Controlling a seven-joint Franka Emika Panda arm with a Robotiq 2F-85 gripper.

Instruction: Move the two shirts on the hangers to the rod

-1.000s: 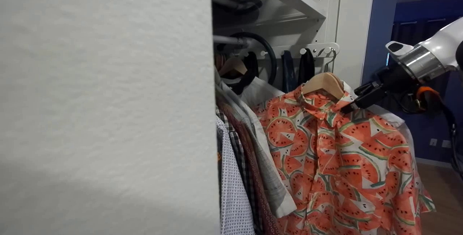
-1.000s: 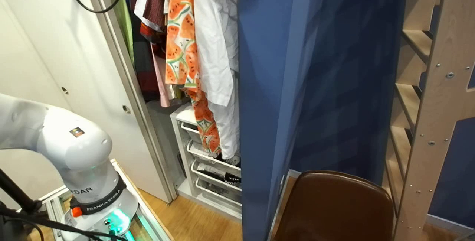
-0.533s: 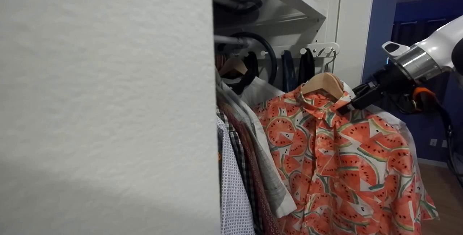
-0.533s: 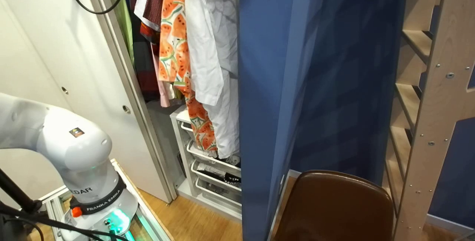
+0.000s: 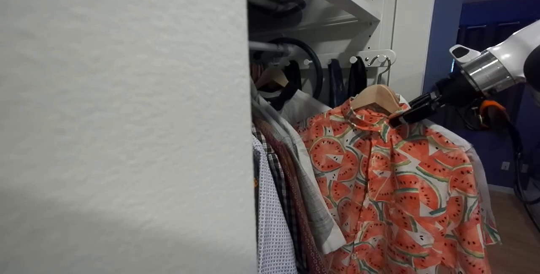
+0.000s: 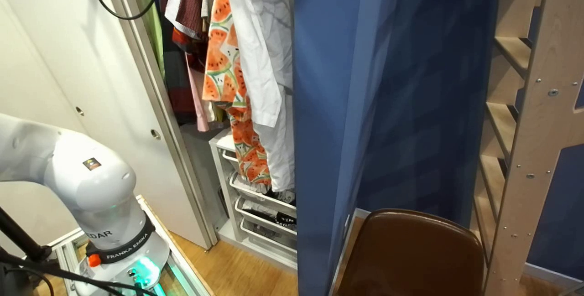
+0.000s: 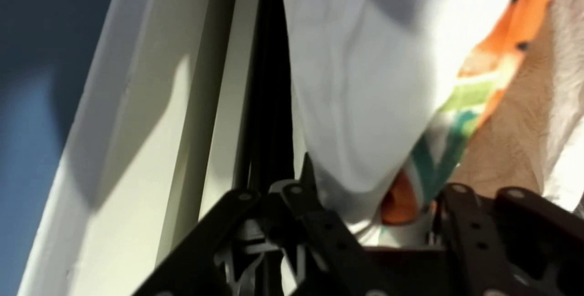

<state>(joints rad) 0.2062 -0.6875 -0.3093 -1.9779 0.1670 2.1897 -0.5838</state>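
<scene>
We look mid-grasp: claw [image 7: 376,189] apart, astride the watermelon shirt [image 5: 405,181] and white shirt [image 6: 260,81], hanger [image 5: 375,96] seemingly on the peg [image 5: 382,58]. Next we clamp, unhook, head for the rod [image 5: 265,46], 10 o'clock in an exterior view.

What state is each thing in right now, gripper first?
Gripper: open
Watermelon shirt: on the wooden hanger, partly between the gripper's jaws
White shirt: hanging beside the watermelon shirt
Wooden hanger: hooked on the peg rail
Rod: partly hidden by the wall
Closet door: open
Base light: lit green
</scene>
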